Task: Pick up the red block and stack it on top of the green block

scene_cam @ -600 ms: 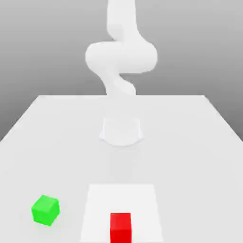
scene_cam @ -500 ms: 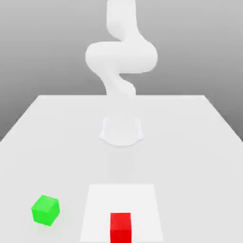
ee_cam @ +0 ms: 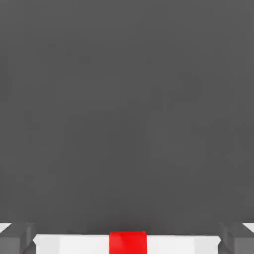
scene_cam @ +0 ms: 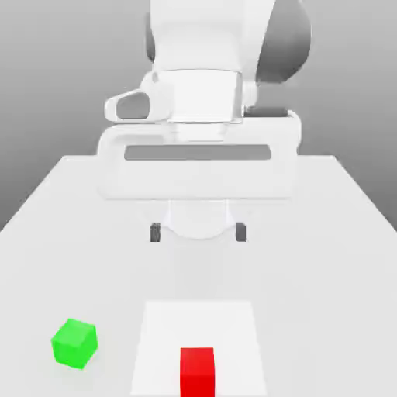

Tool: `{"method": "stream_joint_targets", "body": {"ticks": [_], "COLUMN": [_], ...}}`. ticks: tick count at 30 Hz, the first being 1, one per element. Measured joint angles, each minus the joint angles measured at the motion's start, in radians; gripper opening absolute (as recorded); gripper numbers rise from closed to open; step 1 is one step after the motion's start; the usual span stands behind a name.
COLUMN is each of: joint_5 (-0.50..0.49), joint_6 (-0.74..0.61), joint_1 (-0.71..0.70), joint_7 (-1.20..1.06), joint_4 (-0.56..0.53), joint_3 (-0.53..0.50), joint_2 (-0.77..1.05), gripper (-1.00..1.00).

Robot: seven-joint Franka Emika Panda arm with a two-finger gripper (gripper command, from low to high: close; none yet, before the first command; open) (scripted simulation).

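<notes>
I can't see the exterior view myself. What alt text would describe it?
A white robot arm's open gripper hangs above a white table, holding nothing. Near the front edge, the red block sits on a paler square patch, with the green block apart from it toward the exterior view's left.

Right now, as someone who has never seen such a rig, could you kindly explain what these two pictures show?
This is a simulated white robot arm over a pale table. One picture looks at the scene from off the arm; the other comes from a camera on its hand. The gripper hangs above the table with its two dark fingertips wide apart, holding nothing. A red block lies on a lighter square patch, and it appears in the hand view too. A green block sits apart, toward the exterior view's left.
</notes>
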Motion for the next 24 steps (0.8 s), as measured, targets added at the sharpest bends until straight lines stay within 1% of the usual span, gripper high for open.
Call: {"method": "stream_joint_targets", "body": {"ticks": [7,11,12,19,24], "joint_5": [-0.001,0.003,0.003,0.002,0.0], "joint_6": [0.1,0.211,0.237,0.241,0.114], "joint_1": [-0.002,-0.003,-0.003,-0.004,-0.005], "joint_7": [-0.009,-0.012,-0.013,-0.012,-0.014], "joint_4": [-0.037,-0.021,-0.017,-0.016,-0.041], "joint_3": [0.001,0.003,0.003,0.004,-0.003], "joint_2": [0.254,0.399,0.43,0.435,0.284], "gripper": [0.0,0.0,-1.0,-1.0,-1.0]}}
